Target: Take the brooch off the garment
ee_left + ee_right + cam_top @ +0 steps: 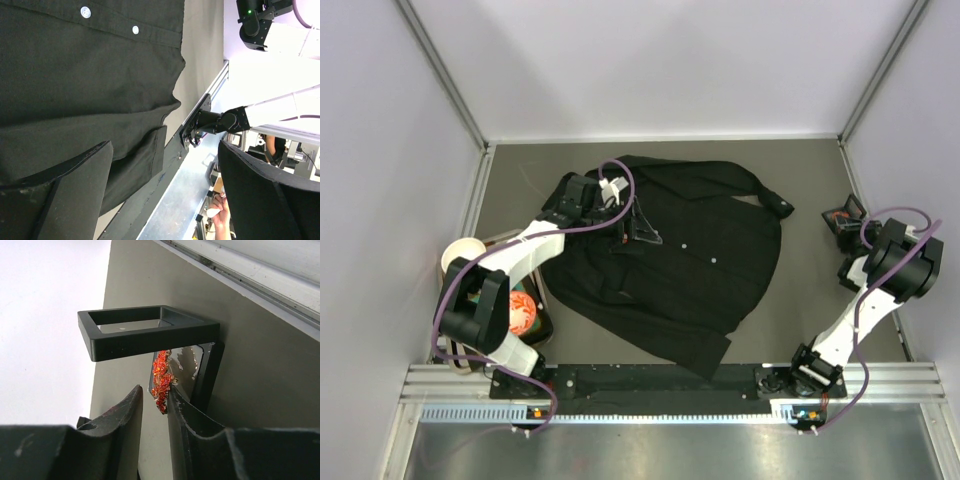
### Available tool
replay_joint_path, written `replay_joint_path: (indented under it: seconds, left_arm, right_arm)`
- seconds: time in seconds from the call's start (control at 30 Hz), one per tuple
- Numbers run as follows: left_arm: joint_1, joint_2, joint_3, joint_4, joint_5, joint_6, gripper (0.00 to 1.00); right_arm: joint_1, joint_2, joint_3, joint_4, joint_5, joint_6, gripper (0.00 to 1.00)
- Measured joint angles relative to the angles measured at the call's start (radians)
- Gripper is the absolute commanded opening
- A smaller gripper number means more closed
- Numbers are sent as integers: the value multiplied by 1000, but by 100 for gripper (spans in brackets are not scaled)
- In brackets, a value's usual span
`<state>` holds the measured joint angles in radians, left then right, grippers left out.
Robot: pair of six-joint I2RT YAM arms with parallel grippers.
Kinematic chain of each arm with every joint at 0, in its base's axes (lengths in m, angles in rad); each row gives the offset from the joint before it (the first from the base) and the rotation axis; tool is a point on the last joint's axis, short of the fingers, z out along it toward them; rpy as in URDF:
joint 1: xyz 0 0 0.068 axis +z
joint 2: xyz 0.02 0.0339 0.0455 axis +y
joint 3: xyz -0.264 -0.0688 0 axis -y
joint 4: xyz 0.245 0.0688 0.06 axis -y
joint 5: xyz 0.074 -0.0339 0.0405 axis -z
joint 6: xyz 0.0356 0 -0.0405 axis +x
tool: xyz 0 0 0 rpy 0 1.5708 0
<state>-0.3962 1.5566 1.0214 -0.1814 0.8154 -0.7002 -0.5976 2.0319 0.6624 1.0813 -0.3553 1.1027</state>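
the brooch [162,380] is off the black shirt [670,260], at the narrowly parted fingertips of the right gripper [154,389] beside a black frame case [150,332]; whether it is pinched cannot be told; the left gripper [165,145] gapes above the shirt

Item, mine: left arm [525,250] and right arm [855,320], each of white tubular links and round black joints, a purple cable [442,305] looping off at nine o'clock of the left, one green lamp [246,11] on a black joint, and matte black, scuffed, curved fingers [120,420].
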Motion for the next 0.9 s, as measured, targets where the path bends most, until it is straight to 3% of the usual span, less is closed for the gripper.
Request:
replay_joint_path:
  seconds: [0.9]
  left_arm:
    - [-16, 0, 0, 5, 7, -1, 90]
  right_arm:
    - [0, -113, -28, -150, 6, -47, 28]
